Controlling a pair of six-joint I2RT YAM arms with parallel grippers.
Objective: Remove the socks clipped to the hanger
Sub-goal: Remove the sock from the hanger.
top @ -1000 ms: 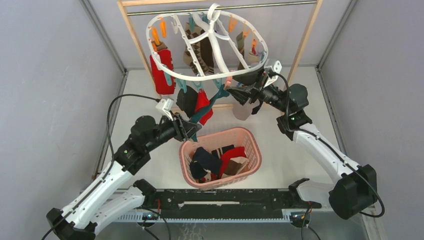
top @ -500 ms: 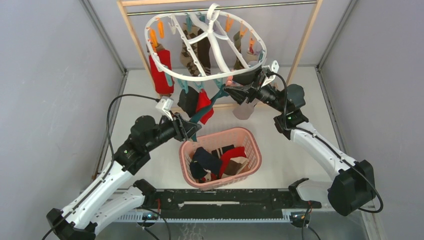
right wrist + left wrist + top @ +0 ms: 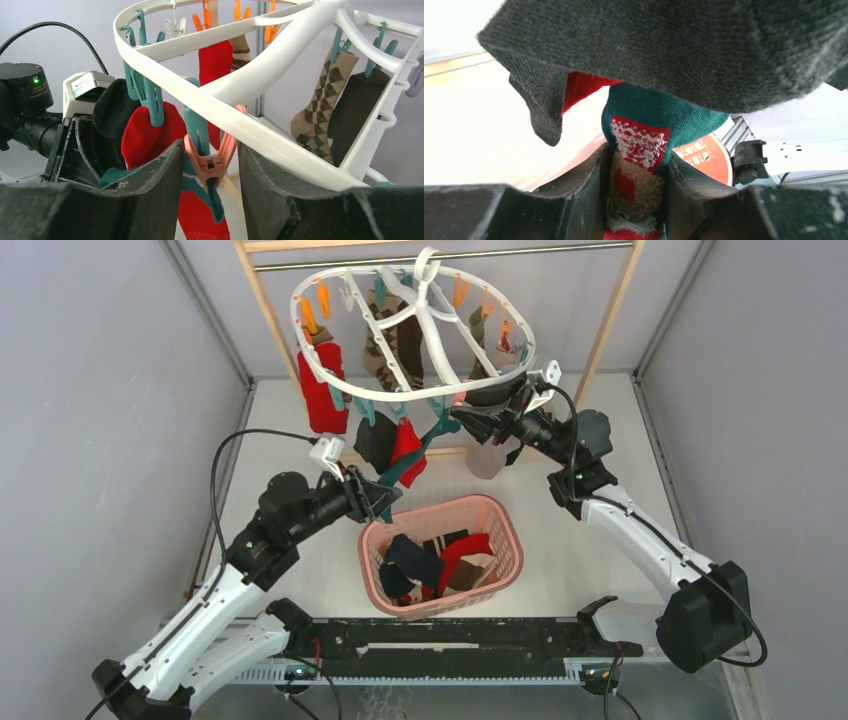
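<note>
Upper centre of the top view, the hanger (image 3: 280, 142) carries socks (image 3: 320, 400) on its clips. Mid-frame, the left gripper (image 3: 636, 167) pinches the toe of 1 teal sock (image 3: 644, 115). The right gripper (image 3: 209, 150) brackets a pink clip (image 3: 210, 165) on the hanger's lower rim; I cannot tell whether it presses the clip.

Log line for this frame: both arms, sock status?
left fingers: shut on teal sock | right fingers: open, astride pink clip on hanger | basket: socks inside
</note>
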